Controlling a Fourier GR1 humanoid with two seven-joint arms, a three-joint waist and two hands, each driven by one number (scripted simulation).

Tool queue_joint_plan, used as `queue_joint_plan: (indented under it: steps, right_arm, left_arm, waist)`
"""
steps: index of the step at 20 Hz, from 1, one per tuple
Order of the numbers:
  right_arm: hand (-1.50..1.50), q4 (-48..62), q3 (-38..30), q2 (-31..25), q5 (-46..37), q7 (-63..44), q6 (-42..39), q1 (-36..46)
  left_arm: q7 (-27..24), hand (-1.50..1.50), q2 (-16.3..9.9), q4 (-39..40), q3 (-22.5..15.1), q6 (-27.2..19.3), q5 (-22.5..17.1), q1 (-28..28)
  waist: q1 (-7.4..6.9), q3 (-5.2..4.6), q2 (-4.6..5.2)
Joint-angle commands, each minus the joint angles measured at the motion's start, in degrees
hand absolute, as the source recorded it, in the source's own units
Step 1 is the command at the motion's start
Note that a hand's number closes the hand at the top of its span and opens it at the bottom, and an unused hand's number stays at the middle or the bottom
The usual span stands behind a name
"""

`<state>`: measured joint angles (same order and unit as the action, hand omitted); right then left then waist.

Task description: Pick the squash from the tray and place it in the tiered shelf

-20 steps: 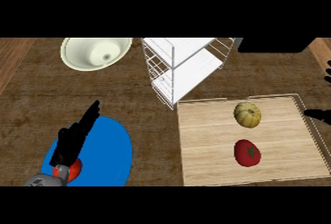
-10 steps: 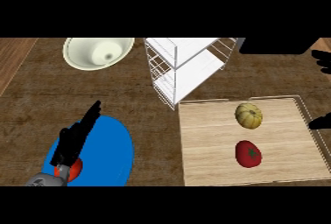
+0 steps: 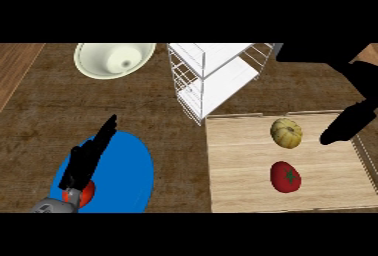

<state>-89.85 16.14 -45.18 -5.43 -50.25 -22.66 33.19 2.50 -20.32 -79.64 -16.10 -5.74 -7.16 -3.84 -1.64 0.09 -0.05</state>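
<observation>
— What changed on the counter (image 3: 148, 115)?
— The right hand (image 3: 353, 117) has come in over the tray (image 3: 236, 150), fingers (image 3: 332, 136) straight, just right of the squash (image 3: 286, 133), not touching.
— And the shelf (image 3: 214, 75)?
— Unmoved, beyond those fingers; the tomato (image 3: 286, 176) lies nearer.
— The left hand (image 3: 88, 157)?
— Unchanged, fingers straight over the blue plate (image 3: 125, 175).

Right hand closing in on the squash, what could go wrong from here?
1. The tomato lies just in front of the squash on the tray; the right hand might knock it or take it instead.
2. The tiered shelf stands by the tray's far left corner; carrying the squash over could catch its wire frame.
3. The squash looks rounded and may roll away when touched.
</observation>
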Motion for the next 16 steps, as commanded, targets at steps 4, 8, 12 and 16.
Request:
queue_joint_plan:
  steps: [4, 8, 12, 16]
  right_arm:
    - [-1.50, 4.1, 4.1, 10.5, -1.3, -9.7, -3.9, 6.1]
    - [-1.50, 6.7, 6.1, 12.3, -2.9, -14.2, -3.9, 6.9]
    - [-1.50, 5.9, 6.8, 15.1, -2.6, -19.0, -3.7, 7.3]
    - [-1.50, 3.6, 6.9, 11.8, -6.5, -14.7, -2.4, 1.1]
  left_arm:
    - [-1.5, 0.00, 0.4, 4.2, 2.4, 3.0, -0.2, -1.0]
    - [0.1, 0.00, 2.6, 3.2, 1.5, 0.4, 1.3, -0.1]
    - [-0.9, 0.00, 0.4, 3.1, 4.8, 3.6, -1.1, 0.3]
    - [0.2, 0.00, 2.5, 0.8, 2.9, 0.9, 2.0, 1.8]
  waist:
    - [1.16, -0.14, 0.11]
    - [1.03, -0.15, 0.13]
    - [1.07, -0.16, 0.00]
    - [1.55, -0.10, -0.11]
